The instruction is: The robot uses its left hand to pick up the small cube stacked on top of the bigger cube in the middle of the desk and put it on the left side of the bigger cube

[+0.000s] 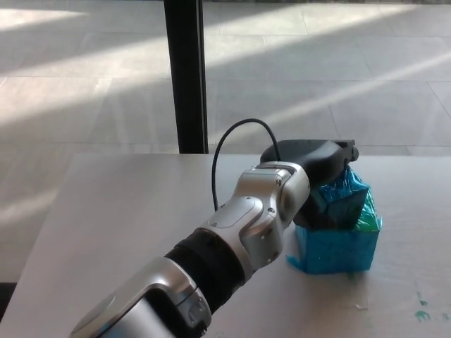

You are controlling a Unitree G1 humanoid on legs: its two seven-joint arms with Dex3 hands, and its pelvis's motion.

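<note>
Left hand [318, 163] reaching in over blue stack at right-middle of worktop [120, 204]. Black palm draped over top of stack; whether fingers grip anything cannot be told from here. Small cube [343, 193] on bigger cube [337, 248], partly covered by hand. Silver forearm crosses worktop diagonally, black cable [225, 144] looping behind wrist. Dark pillar [184, 74] beyond worktop.
</note>
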